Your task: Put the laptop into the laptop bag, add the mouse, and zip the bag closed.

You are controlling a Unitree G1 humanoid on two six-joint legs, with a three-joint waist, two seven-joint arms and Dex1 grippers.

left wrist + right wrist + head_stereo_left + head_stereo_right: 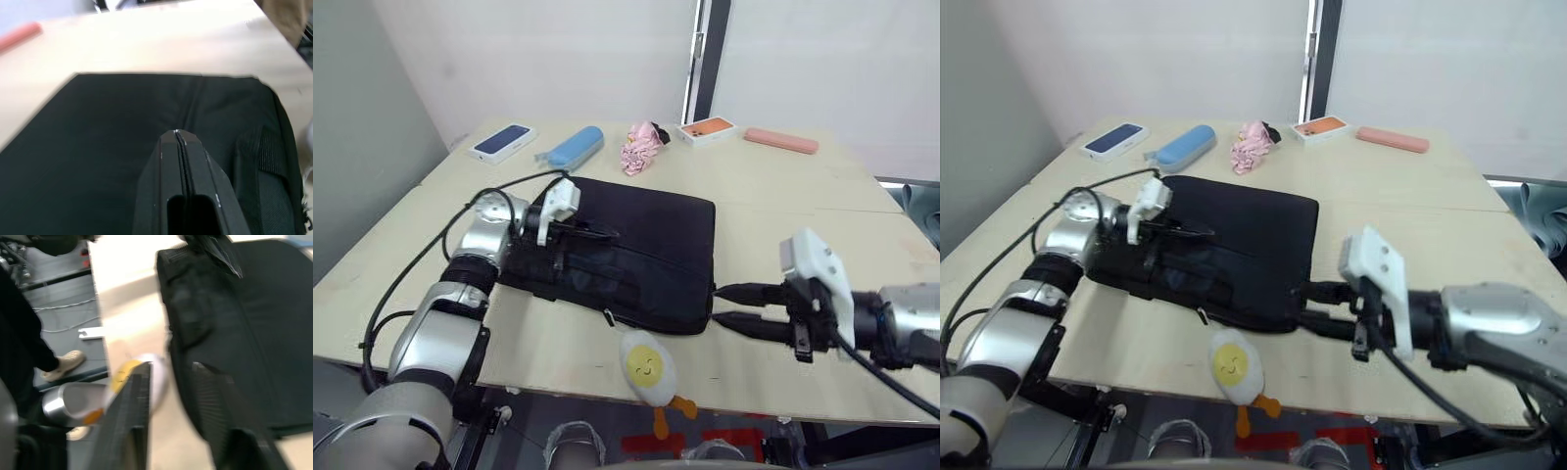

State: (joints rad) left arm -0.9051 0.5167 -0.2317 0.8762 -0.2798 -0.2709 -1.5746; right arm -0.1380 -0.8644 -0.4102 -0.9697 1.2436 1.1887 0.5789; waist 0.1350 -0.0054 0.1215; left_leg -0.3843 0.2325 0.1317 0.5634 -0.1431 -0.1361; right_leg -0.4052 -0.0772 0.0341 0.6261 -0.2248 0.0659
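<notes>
The black laptop bag (pixel 625 253) lies flat on the pale wooden desk (pixel 773 211), near its front edge. The left tool (pixel 603 233), fingers pressed together, moves above the bag's top panel; whether anything is pinched between them cannot be told. The right tool (pixel 722 305) hovers just beside the bag's right front corner, its fingers a narrow gap apart and holding nothing.

The bag looks closed along the edges that can be seen, and what it holds is hidden.

A plump white toy (pixel 647 368) with a yellow face hangs at the desk's front edge, near the bag. The likely trouble: a right-arm sweep could knock the toy off, or a tug at the corner could drag the bag toward the edge. Phone boxes (pixel 502 143), a blue case (pixel 573 148), a pink cloth (pixel 638 148) and a pink case (pixel 781 140) line the far side.
</notes>
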